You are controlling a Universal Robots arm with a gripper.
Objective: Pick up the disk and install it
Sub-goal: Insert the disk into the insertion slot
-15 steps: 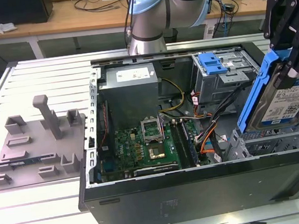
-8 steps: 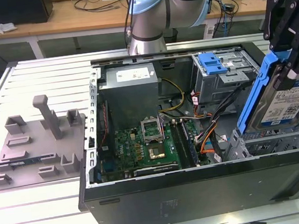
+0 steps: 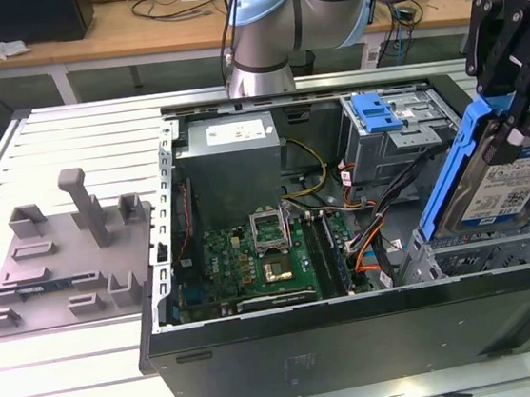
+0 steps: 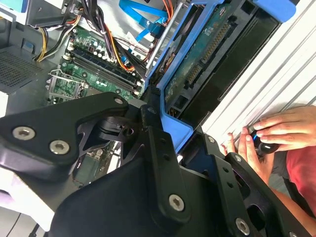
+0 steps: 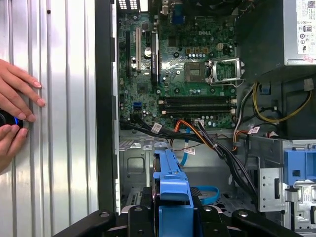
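While the gripper (image 3: 514,130) hangs over the open computer case (image 3: 359,351), its fingers are opening around the disk (image 3: 500,189). They are at its upper end, so the drive is directly below the tool. The disk's long axis runs steeply down from the fingers, leaning rather than plumb, with the labelled silver face showing in the exterior view. Right beneath its lower edge sits the grey metal bay (image 3: 482,255). From where I stand, that edge looks to be at the bay's mouth or just touching it, and I can't tell whether it has entered. In the first wrist view the blue carrier bracket (image 5: 173,190) points straight away from the tool toward the case floor, with a cable bundle (image 5: 222,153) just beyond it. Off to one side of the tool, a person's hands (image 5: 15,108) rest on the slatted table (image 5: 64,148), well apart from the disk.
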